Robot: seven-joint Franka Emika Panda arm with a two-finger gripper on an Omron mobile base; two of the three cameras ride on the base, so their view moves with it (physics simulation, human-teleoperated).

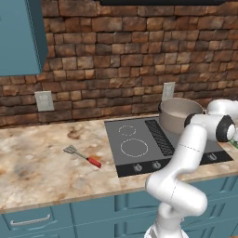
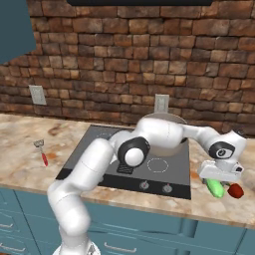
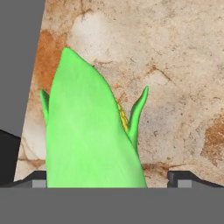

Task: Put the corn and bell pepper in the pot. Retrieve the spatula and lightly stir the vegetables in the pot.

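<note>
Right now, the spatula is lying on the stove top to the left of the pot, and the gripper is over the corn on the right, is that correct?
Not quite: the left base view shows the spatula on the stone counter, left of the stove top, not on it. The pot sits on the stove, and the open gripper is over the corn.

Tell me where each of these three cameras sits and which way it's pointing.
Left base view: behind the arm on its left, facing the brick wall; the spatula lies on the counter, the pot stands on the cooktop, the arm rises lower right.
Right base view: behind on its right, same wall; the arm reaches right, the hand over the corn and red bell pepper.
Hand view: on the hand, looking down at the corn between open fingertips.
Both base views share cooktop, pot and spatula.
</note>
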